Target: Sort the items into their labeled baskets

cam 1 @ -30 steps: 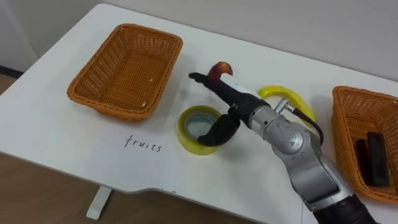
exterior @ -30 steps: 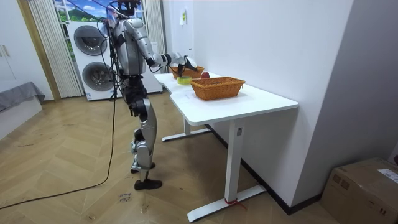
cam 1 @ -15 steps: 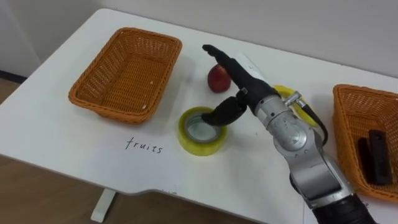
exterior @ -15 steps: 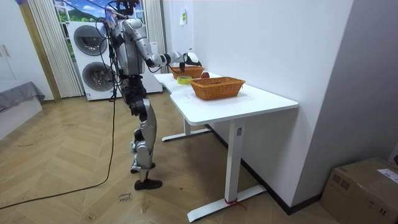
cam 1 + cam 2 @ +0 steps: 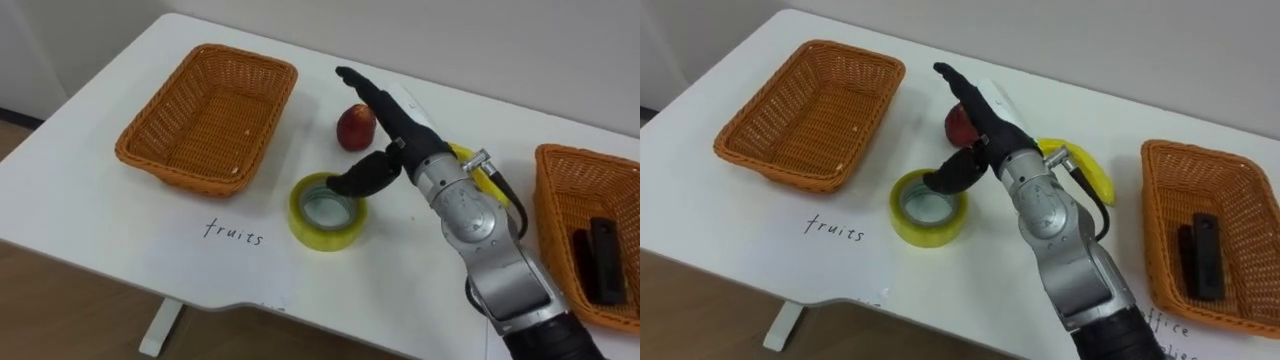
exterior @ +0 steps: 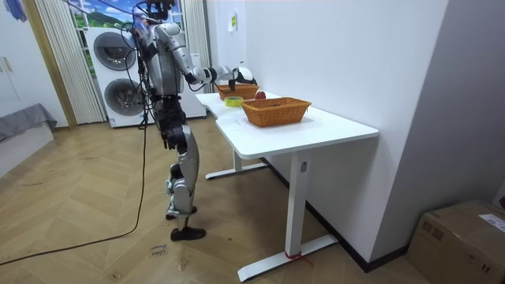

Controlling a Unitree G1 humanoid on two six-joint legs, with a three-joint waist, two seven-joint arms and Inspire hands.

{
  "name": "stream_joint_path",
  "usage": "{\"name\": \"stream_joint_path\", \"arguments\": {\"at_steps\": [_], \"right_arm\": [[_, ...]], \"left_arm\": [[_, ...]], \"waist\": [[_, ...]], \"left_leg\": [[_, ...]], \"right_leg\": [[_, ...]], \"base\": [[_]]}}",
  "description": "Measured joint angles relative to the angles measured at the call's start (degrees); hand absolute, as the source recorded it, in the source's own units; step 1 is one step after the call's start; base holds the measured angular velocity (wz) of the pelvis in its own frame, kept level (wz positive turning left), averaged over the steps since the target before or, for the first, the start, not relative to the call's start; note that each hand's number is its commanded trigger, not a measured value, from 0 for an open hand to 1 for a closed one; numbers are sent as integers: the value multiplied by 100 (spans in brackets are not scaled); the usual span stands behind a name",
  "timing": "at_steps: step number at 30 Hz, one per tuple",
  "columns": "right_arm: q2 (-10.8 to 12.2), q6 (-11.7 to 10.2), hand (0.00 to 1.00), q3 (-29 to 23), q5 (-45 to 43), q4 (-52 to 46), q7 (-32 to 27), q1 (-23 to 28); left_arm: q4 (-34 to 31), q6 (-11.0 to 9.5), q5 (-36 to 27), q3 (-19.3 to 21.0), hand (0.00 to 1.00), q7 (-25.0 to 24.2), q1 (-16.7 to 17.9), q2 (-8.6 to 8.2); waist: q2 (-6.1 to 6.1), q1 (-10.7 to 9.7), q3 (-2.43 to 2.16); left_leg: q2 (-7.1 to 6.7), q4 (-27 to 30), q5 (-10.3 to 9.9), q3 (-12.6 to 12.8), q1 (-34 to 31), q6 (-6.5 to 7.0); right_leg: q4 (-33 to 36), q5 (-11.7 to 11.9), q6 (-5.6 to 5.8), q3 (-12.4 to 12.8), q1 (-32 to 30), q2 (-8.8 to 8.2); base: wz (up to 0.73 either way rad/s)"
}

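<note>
My right hand reaches in from the lower right over the white table, open, its fingers straight and pointing away past the red apple. Its thumb hangs just above the far rim of the yellow tape roll, which lies flat on the table. It holds nothing. A yellow banana lies behind my forearm, partly hidden by it. The empty wicker basket sits at the left. A second wicker basket at the right edge holds dark oblong items.
A handwritten label is on the table in front of the left basket. The table's front edge runs close below the tape roll. In the room view the robot stands at the left long side of the table.
My right hand has lifted and swung its fingers away from me, past the apple, which now shows whole. The thumb has come up out of the tape roll's ring.
</note>
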Motion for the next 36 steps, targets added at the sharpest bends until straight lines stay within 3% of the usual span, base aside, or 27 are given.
{"name": "stream_joint_path", "arguments": {"at_steps": [8, 26, 36], "right_arm": [[0, 0, 0, 4, -14, 378, -80, -1], [2, -26, 0, 332, -141, 733, -178, -77], [29, -29, 0, 500, -282, 770, -165, -185]], "left_arm": [[1, 29, 5, -3, 0, -32, 27, 0], [114, 40, 25, -3, 0, -73, -10, 3], [210, 57, 50, -1, 0, -94, -205, -2]], "waist": [[-35, 23, -3], [60, 57, 50], [90, 213, 19]], "left_leg": [[-5, 63, 1, -39, -103, 0], [-29, 145, 2, -145, -213, 1], [-30, 169, 3, -127, -286, -1]], "right_leg": [[-2, 0, 0, -11, -95, -4], [1, -1, 1, -127, -116, -31], [1, 0, 1, -151, -182, -35]], "base": [[0], [3], [0]]}}
